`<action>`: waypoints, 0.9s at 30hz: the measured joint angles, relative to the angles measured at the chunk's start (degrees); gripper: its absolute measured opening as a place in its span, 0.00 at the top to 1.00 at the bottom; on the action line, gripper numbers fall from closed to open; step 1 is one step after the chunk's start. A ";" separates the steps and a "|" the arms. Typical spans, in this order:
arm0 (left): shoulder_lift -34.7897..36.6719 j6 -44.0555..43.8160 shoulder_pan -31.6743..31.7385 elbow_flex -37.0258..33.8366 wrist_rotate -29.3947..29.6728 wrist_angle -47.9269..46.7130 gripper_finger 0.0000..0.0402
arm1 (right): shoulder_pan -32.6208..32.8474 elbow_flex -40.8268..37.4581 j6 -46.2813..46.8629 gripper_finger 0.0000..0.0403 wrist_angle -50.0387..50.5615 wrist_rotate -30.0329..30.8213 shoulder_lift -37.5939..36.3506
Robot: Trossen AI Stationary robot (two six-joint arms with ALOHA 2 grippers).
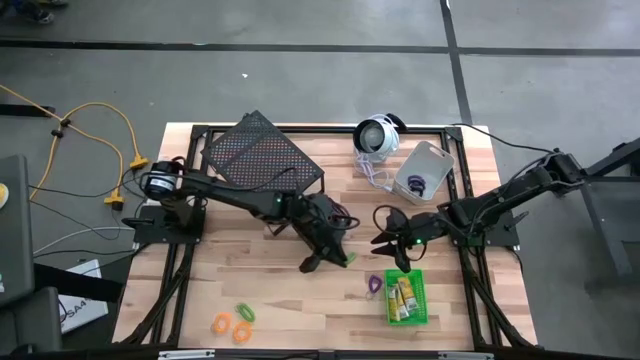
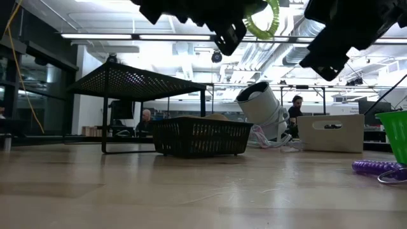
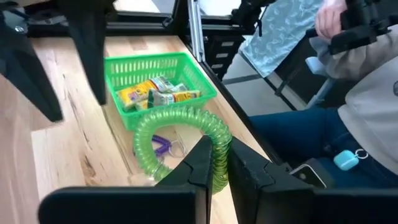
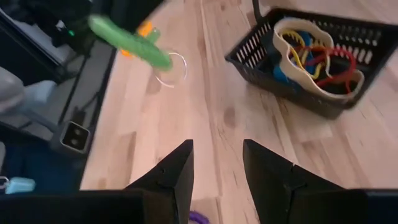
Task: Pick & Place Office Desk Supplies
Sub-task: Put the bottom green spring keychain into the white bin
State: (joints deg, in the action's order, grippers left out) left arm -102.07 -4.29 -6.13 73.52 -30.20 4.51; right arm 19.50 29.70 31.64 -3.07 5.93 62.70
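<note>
1. Right now the left pincer (image 3: 214, 163) is clamped on a green coiled loop (image 3: 186, 134), held in the air above the table (image 1: 250, 290). Only a thin part of the coil sits between the fingers, so the springy loop could twist or slip out and fall short of any bin.
2. Just under the hanging loop lies a purple loop (image 3: 160, 147) with a thin wire ring beside it. If the left pincer lets go too soon, the green coil would likely land on these and tangle.
3. A little beyond the left pincer stands the green bin (image 3: 158, 78), already holding little yellow pieces (image 3: 155, 93). Its walls are low and light; a lowered finger could catch the rim and push or tip it toward the nearby table edge.
4. Close alongside hovers the right pincer (image 4: 217, 168), its fingers parted and holding nothing. Both arms crowd the same patch, so a sideways move by either risks a knock.
5. Farther from the right pincer sits the black bin (image 4: 323, 62) with coloured loops inside, safely apart.
</note>
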 joint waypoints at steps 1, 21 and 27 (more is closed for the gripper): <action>-0.06 -0.03 0.13 0.00 0.00 0.30 0.94 | -0.01 0.01 0.02 0.69 -0.56 -0.05 0.00; -0.06 0.01 0.84 0.00 9.02 6.51 0.94 | -0.05 -0.01 -8.89 0.69 -7.18 13.51 0.00; -0.06 -0.02 2.16 0.00 10.95 6.50 0.94 | -0.05 -0.01 -12.05 0.69 -9.07 13.96 0.00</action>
State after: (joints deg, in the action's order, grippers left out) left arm -102.13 -4.32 -3.98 73.52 -19.25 11.00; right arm 19.44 29.69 19.59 -12.15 19.89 62.69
